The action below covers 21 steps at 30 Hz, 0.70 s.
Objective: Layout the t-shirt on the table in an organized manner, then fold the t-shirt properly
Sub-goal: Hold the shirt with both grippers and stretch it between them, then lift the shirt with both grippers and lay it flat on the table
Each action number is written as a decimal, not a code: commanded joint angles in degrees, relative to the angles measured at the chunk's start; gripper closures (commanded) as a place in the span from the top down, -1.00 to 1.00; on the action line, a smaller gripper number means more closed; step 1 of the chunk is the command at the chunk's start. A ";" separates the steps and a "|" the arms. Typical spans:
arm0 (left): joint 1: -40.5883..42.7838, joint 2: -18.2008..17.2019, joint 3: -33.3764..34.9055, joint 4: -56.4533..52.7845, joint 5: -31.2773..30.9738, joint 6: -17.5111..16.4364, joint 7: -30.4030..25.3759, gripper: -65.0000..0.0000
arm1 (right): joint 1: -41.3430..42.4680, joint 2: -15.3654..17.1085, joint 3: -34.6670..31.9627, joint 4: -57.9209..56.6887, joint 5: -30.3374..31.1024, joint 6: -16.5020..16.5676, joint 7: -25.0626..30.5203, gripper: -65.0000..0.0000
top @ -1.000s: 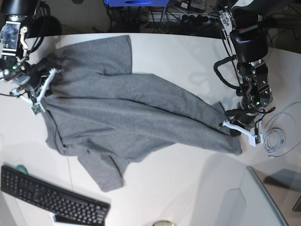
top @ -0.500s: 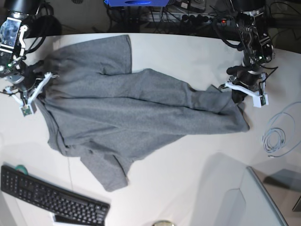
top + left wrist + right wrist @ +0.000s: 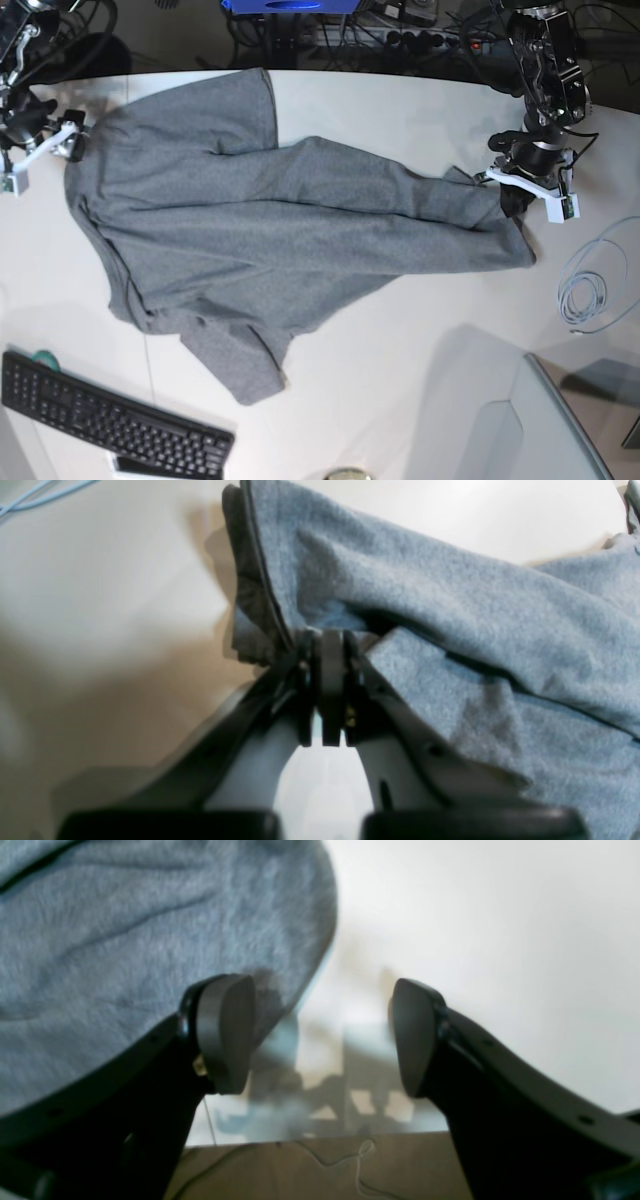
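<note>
Across the tabletop (image 3: pixel 400 400), the t-shirt (image 3: pixel 260 240) lies spread.
Wrist views alone show the left end effector (image 3: pixel 325 645) pinching its hem, the right end effector (image 3: pixel 320 1035) spread.

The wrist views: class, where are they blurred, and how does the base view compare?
Left wrist: the gripper shut on the t-shirt is soft, and the table is smeared. Right wrist: the open gripper and the shirt edge are hazy. Base: sharp overall, with soft shadows on the table.
</note>
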 commanded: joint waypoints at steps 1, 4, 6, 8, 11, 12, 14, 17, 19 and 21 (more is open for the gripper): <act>-0.55 -0.58 -0.13 0.95 -0.41 -0.27 -1.34 -1.00 | 0.51 0.87 -0.76 -0.25 0.73 0.14 0.96 0.26; -0.64 -0.58 -0.13 1.04 -0.41 -0.27 -1.34 -1.00 | 0.69 0.87 -1.90 -3.86 0.73 0.14 1.31 0.26; -0.72 -0.58 -0.13 1.04 -0.41 -0.27 -1.34 -1.00 | 1.48 0.87 -2.08 -5.62 0.73 0.14 1.31 0.25; -0.72 -0.58 -0.13 1.04 -0.41 -0.27 -1.34 -1.00 | 1.83 0.87 -2.08 -7.02 0.73 0.58 1.39 0.14; -0.72 -0.58 -0.13 1.04 -0.41 -0.27 -1.34 -1.00 | 2.89 0.87 -1.90 -7.64 0.73 4.84 0.78 -0.49; -0.72 -0.58 -0.13 1.13 -0.41 -0.27 -1.34 -1.00 | 2.97 0.87 -1.81 -7.11 0.73 4.84 0.34 -0.82; -0.55 -0.58 -0.13 2.01 -0.41 -0.27 -1.34 -1.00 | 2.89 0.79 -1.73 -5.35 0.73 4.84 -1.68 -1.00; 0.33 -1.19 -0.13 6.32 -0.41 -0.27 1.12 -1.00 | 1.04 0.79 -1.64 2.03 0.73 4.84 -4.32 -0.99; 1.65 -2.69 -0.13 10.01 -0.76 -0.27 4.90 -1.00 | -0.28 0.70 -1.64 8.10 0.73 4.84 -6.17 -1.00; 2.18 -2.86 -0.13 14.67 -0.49 -0.27 7.71 -1.00 | -0.72 0.70 -1.99 13.55 0.73 4.84 -8.54 -1.00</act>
